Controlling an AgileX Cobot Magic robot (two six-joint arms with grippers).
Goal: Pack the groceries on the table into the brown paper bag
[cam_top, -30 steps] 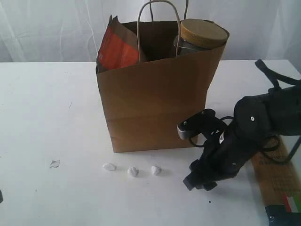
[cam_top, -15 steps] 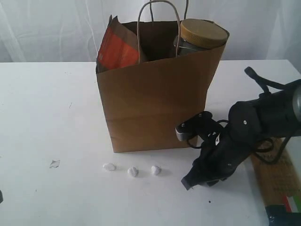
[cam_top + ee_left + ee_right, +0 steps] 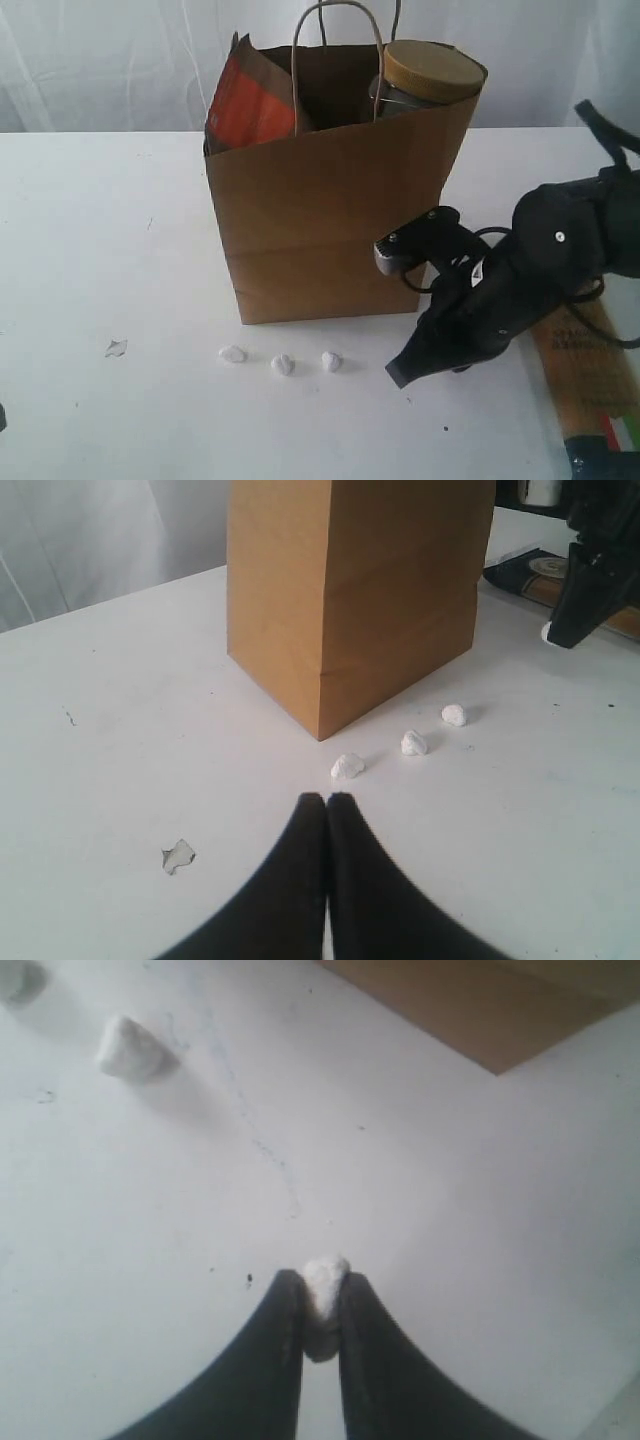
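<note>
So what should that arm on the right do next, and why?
Probably lift straight up a little. The right gripper is pinched shut on a small white lump low by the table, and the paper bag stands close beside it, so rising first should keep it clear of both.

Right arm [image 3: 545, 265] is showing a matte black casing carrying one pale screw head [image 3: 560, 237], black cables [image 3: 600, 128] and a grey-faced block [image 3: 386, 262]. Left gripper [image 3: 327, 815] and right gripper [image 3: 320, 1295] are presenting smooth black fingers [image 3: 270, 1360] tapering to blunt tips.
</note>
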